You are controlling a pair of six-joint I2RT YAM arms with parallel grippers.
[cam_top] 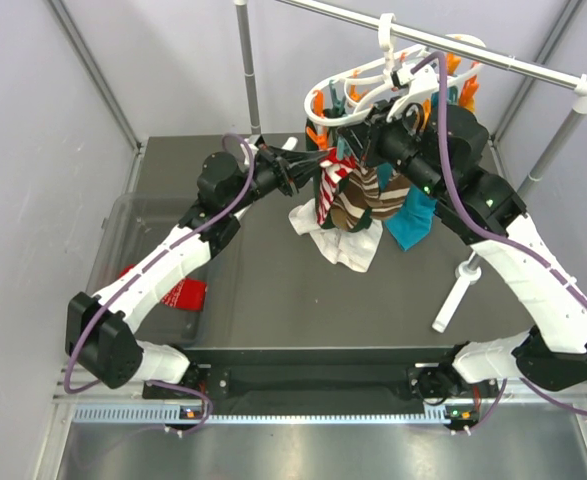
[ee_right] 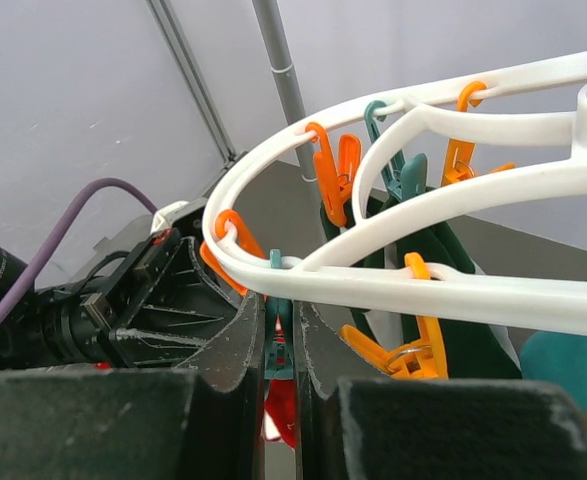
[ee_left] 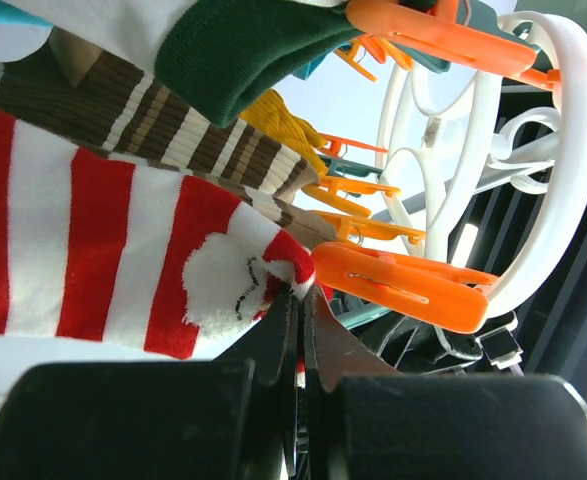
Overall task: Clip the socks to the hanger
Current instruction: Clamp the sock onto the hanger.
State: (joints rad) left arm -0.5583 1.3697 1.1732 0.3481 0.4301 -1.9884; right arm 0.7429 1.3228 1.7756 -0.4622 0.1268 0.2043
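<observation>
Several socks (cam_top: 363, 195) hung clipped under hanger (cam_top: 393, 75), between both pincers | left pincer (ee_left: 298, 300) shut on red-and-white sock (ee_left: 93, 250) edge, orange clip (ee_left: 403, 285) just beside its tips | right pincer (ee_right: 278, 340) shut on teal clip (ee_right: 276, 300) | I judged this sock not yet clipped, red piece (cam_top: 183, 293) well to the left of left pincer possibly pending.

red-and-white sock (ee_left: 93, 250) pinched in jaws, orange clip (ee_left: 403, 287)

Pale lilac walls (cam_top: 163, 60) enclose a dark table (cam_top: 263, 300); a grey metal rail (cam_top: 513, 62) crosses above on poles (cam_top: 248, 70)
</observation>
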